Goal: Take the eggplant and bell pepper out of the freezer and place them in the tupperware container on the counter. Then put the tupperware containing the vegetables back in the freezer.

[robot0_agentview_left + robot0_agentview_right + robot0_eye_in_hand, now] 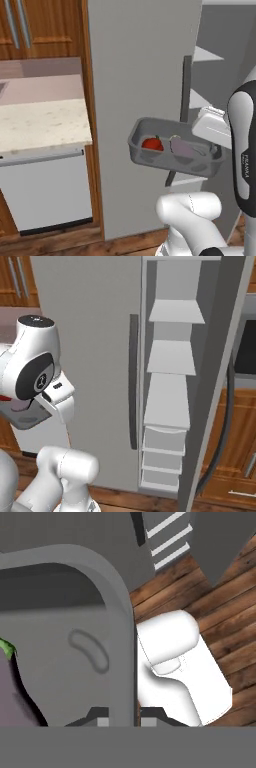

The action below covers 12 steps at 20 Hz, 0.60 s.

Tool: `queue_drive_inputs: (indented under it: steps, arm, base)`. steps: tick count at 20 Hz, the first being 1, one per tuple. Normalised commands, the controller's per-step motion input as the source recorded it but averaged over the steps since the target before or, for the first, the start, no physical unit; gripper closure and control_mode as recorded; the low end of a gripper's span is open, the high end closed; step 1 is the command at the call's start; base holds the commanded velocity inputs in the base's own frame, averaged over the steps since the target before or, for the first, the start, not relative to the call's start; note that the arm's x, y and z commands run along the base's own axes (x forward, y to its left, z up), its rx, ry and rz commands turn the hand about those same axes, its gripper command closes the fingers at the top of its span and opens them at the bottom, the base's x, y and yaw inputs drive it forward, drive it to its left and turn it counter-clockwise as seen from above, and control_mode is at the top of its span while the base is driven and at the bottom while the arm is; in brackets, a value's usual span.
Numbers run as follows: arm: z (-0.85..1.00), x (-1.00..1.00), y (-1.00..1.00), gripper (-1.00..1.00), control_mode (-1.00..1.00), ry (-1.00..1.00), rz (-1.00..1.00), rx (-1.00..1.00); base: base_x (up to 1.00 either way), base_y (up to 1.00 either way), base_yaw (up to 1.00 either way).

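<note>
Tupperware container [145,150] is hanging in the air right in front of the freezer [135,65], so you're looking at a tray that's well off the counter [40,122] and out to the counter's right. Inside it, the bell pepper [153,143] is sitting toward the end farthest from the arm, and the eggplant [182,148] is lying just beside it, closer to the arm. They're near each other, but I can't tell if they're touching.

Your gripper [120,719] is clamping the tray's rim at the arm-side end: in the hand view the two fingertips [102,718] are sitting on either side of the grey wall, one inside the tray and one outside. The eggplant's purple body and green cap are poking into that view from the tray's interior.

Over in the right base view, the freezer's door is standing open, with pale shelves [172,358] and lower drawers [162,453] showing inside. The tray is peeking out from behind the arm there, off to the left of the freezer's closed panel and its dark handle [133,381]. Wooden floor [210,602] is showing below the tray.
</note>
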Motion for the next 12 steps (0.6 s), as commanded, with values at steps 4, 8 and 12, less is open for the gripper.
queue_drive_inputs:
  steps: [4, 8, 12]
  arm:
    - [0.0, 0.0, 0.0, 1.0, 1.0, 0.0, 0.0, 0.0]
    - [0.0, 0.0, 0.0, 1.0, 1.0, 0.0, 0.0, 0.0]
    - [0.0, 0.0, 0.0, 1.0, 1.0, 0.0, 0.0, 0.0]
  base:
    - [0.06, -0.51, 0.01]
    - [0.3, -0.36, 0.04]
    - [0.36, -0.41, 0.04]
